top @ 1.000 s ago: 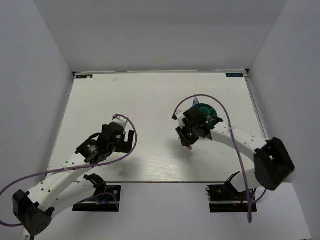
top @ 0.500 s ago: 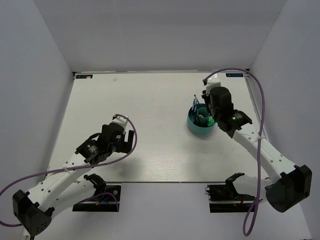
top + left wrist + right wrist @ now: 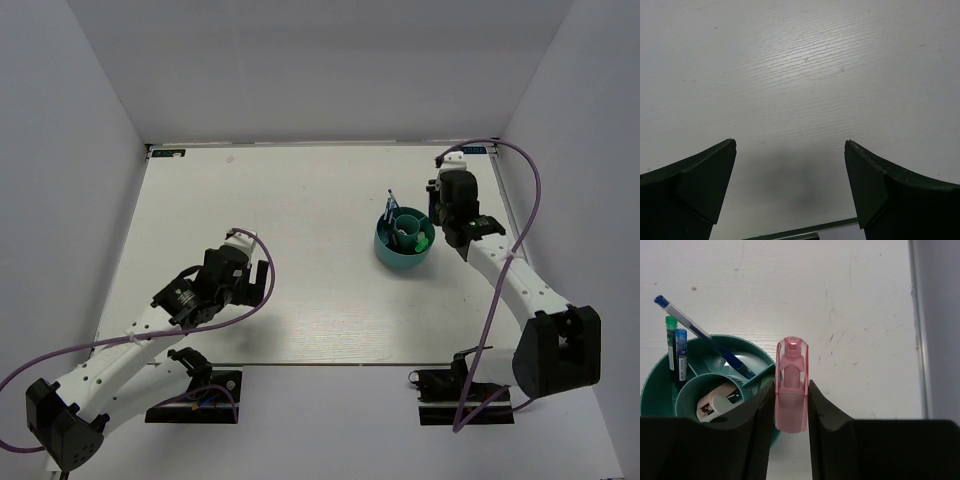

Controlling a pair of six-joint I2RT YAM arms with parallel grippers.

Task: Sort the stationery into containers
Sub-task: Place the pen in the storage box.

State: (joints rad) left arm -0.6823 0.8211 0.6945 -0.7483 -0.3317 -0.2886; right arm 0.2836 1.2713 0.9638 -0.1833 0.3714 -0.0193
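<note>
Right hand (image 3: 790,396) pinches pink marker (image 3: 791,360) just beside teal organiser (image 3: 655,386).

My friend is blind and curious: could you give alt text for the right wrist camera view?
The right gripper grips a pink marker over a white table, beside a round teal organiser that holds a blue pen among other items.

Robotics lab test cell; white table (image 3: 300,190) boxed by plain white panels (image 3: 320,60) on three sides; left arm (image 3: 110,365) and right arm (image 3: 515,285) bolted at near edge; purple cables (image 3: 537,185) trailing loose.
</note>
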